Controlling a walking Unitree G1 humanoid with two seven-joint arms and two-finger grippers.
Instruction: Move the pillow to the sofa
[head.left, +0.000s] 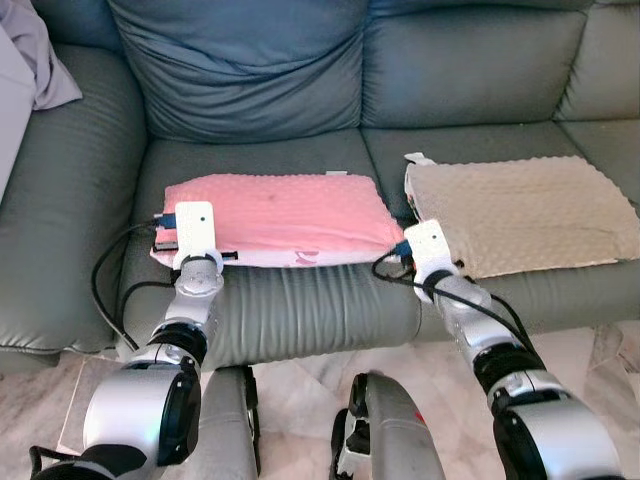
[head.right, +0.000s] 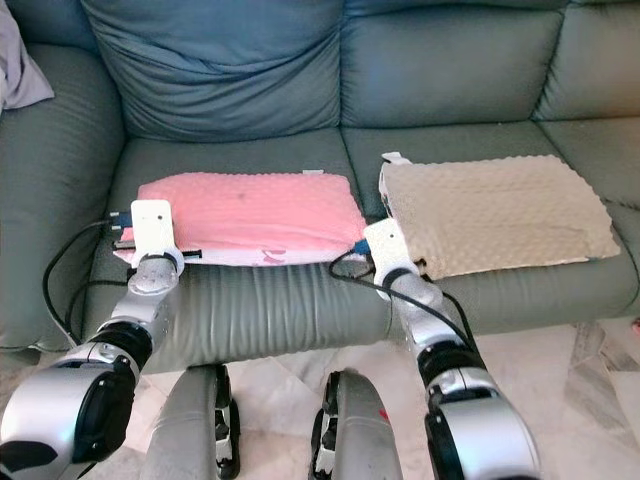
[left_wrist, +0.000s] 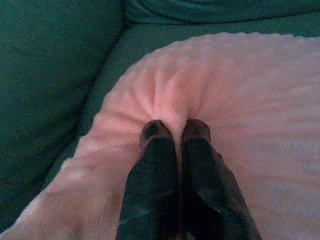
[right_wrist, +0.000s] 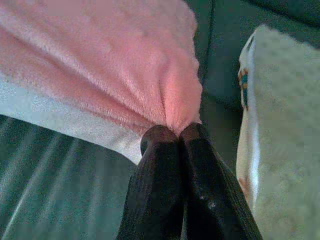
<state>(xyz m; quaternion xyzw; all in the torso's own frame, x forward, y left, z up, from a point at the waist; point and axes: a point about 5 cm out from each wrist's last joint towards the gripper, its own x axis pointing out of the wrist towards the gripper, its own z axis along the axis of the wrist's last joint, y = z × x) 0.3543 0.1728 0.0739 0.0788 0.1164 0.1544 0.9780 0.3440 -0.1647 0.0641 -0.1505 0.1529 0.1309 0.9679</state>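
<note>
Already the pink pillow (head.left: 275, 217) is lying flat on the seat of the grey-green sofa (head.left: 300, 310), so the carrying part of the task is looking done. Both arms are reaching over the seat's front edge: the left pincer (left_wrist: 175, 131) is pinching a fold of pink fabric at the pillow's 8 o'clock corner, and the right pincer (right_wrist: 172, 134) is gripping the corner at 4 o'clock, its fingers pressed together on the plush. A beige pillow (head.left: 525, 212) is lying just beside the pink one, at its 3 o'clock. What is remaining, by my judgement, is letting go and drawing both arms back.
</note>
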